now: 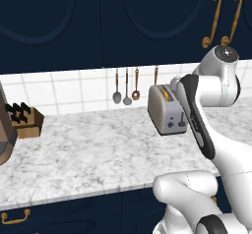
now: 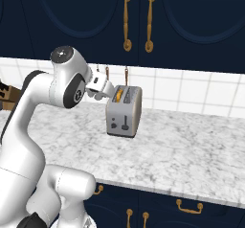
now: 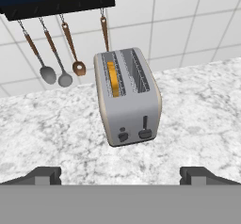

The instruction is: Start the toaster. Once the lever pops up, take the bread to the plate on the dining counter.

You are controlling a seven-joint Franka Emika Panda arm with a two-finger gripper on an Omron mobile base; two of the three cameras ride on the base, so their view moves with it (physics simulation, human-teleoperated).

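The silver-grey toaster (image 3: 128, 98) stands on the marble counter near the tiled wall, also seen in the side views (image 1: 167, 111) (image 2: 123, 112). An orange-tan slice of bread (image 3: 112, 79) sits down in its left slot (image 2: 118, 94). A dark lever (image 3: 145, 132) and a small knob (image 3: 123, 136) are on the end face turned toward me. My gripper (image 3: 122, 176) hovers in front of and a little above that end face, open, with nothing between its fingertips (image 3: 47, 175). The plate and the dining counter are out of view.
Several spoons and ladles (image 3: 56, 72) hang on the wall left of the toaster. A wooden knife block (image 1: 24, 120) stands far left on the counter (image 1: 98, 154). Navy upper cabinets with gold handles (image 2: 127, 18) overhang the wall. The counter's marble top runs below me.
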